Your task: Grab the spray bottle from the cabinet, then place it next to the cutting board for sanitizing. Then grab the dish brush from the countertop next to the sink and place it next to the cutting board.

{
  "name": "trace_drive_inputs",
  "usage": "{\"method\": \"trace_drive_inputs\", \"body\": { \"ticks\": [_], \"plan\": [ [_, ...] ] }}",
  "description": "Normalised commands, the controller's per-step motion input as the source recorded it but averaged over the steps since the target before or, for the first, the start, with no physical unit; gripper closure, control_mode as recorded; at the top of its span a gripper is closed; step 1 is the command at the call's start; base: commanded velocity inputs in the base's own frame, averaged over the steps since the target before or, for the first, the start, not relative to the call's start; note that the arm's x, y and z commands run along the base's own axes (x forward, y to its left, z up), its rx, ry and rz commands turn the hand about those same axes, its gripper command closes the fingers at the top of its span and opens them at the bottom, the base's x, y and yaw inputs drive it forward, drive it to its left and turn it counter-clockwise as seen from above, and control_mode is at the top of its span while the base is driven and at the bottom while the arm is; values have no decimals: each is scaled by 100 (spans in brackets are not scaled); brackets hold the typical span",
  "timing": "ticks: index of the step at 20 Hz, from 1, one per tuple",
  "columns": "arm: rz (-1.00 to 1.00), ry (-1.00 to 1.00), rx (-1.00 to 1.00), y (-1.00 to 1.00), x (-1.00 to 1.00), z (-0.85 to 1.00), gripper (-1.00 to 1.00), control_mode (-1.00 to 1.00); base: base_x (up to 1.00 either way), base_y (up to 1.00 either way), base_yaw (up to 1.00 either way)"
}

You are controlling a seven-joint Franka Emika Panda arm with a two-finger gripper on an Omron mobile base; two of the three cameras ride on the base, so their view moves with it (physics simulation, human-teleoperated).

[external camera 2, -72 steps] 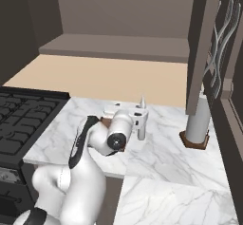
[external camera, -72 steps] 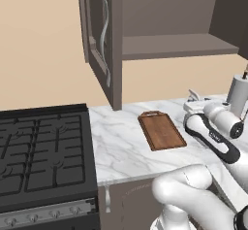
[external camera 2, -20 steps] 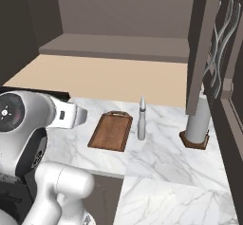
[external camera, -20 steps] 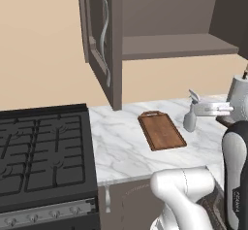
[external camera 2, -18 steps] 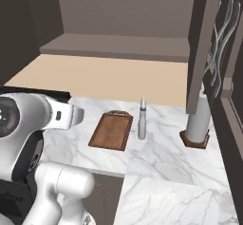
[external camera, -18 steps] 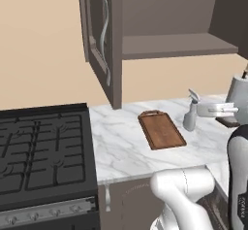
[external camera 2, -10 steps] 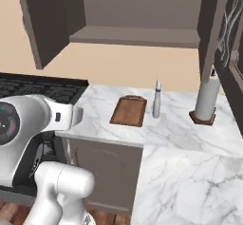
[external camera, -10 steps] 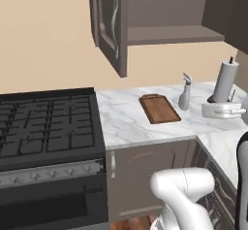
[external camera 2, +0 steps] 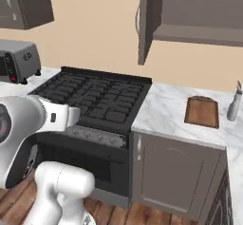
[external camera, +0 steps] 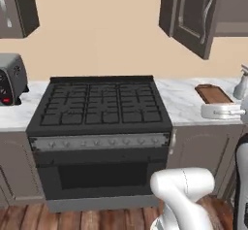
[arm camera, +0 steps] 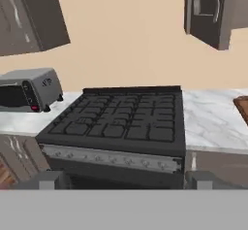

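The spray bottle (external camera 2: 233, 104) stands upright on the marble countertop (external camera 2: 161, 109), just right of the reddish-brown cutting board (external camera 2: 202, 111). In the left base view the spray bottle (external camera: 240, 82) and cutting board (external camera: 212, 93) sit far right. The cabinet (external camera 2: 199, 11) hangs above with its door (external camera 2: 144, 22) swung open. My gripper (arm camera: 125, 182) is open and holds nothing; its fingertips (arm camera: 50, 179) stand wide apart, facing the stove from a distance. The dish brush and the sink are out of view.
A black gas stove (external camera: 100, 106) with an oven below fills the middle. A grey toaster (external camera: 10, 79) sits on the counter to its left. Another wall cabinet (external camera 2: 26, 3) hangs upper left. Wooden floor (external camera: 58, 218) lies in front.
The base has driven back and to the left, so the whole scene shifted: the stove now sits centre, the board and bottle far right. The bottle stays where it stood beside the board.
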Motion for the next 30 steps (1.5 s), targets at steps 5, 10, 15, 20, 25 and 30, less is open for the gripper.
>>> {"method": "trace_drive_inputs", "body": {
  "ticks": [5,10,15,20,25,30],
  "plan": [
    [0,0,0,0,0,0,-100,100,0,91,74],
    [0,0,0,0,0,0,-100,100,0,30,99],
    [0,0,0,0,0,0,-100,100,0,9,100],
    [0,0,0,0,0,0,-100,100,0,0,100],
    [0,0,0,0,0,0,-100,100,0,0,100],
    [0,0,0,0,0,0,-100,100,0,0,100]
  ]
}}
